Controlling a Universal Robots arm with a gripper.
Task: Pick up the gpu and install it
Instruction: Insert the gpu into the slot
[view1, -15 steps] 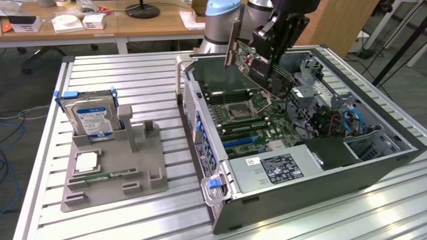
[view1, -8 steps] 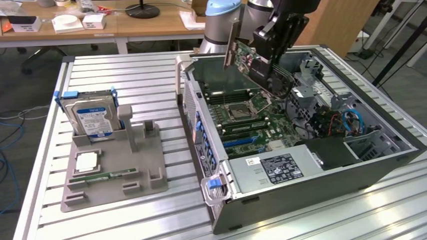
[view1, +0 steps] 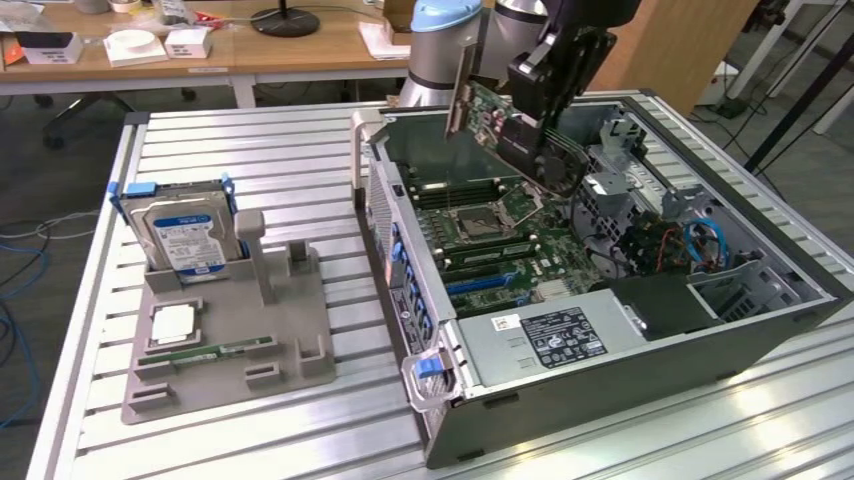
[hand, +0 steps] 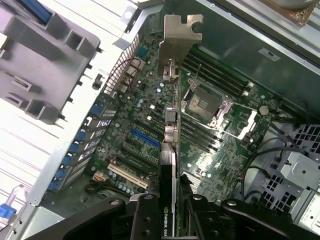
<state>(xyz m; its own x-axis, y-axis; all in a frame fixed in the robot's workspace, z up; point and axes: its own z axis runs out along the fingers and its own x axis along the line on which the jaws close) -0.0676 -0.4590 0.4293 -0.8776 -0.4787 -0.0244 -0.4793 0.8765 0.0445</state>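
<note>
- Step in hand: we judge the pick-up done and the carry to the installation site under way. The gripper (view1: 545, 150) has the gpu (view1: 487, 115) off the table and over the open computer case (view1: 747, 330).
- Pincer state: the jaws are closed part-way and clamp the card across its thin section, one finger on each face. In the wrist view the gripper (hand: 170, 212) holds the card's near end and nothing else.
- Position of the gpu (hand: 171, 150): it is in the air above the motherboard (view1: 521, 250), standing on edge and tilted, clear of the board. It is not seated. Its bracket end points toward the exterior view's left.
- Requirement for seating, in our judgement: the card's connector edge must run parallel to an expansion slot (hand: 145, 137), and the bracket (hand: 177, 37) must meet the case's rear wall. We cannot tell which slot lies directly beneath. The CPU socket (hand: 202, 102) sits just beside the card's line and must be avoided.
- Appearance of the gpu: a thin flat card with a green component face in the exterior view. Edge-on in the wrist view it shows a dark strip with white lettering, small silver connectors and a silver notched bracket at one short end.
</note>
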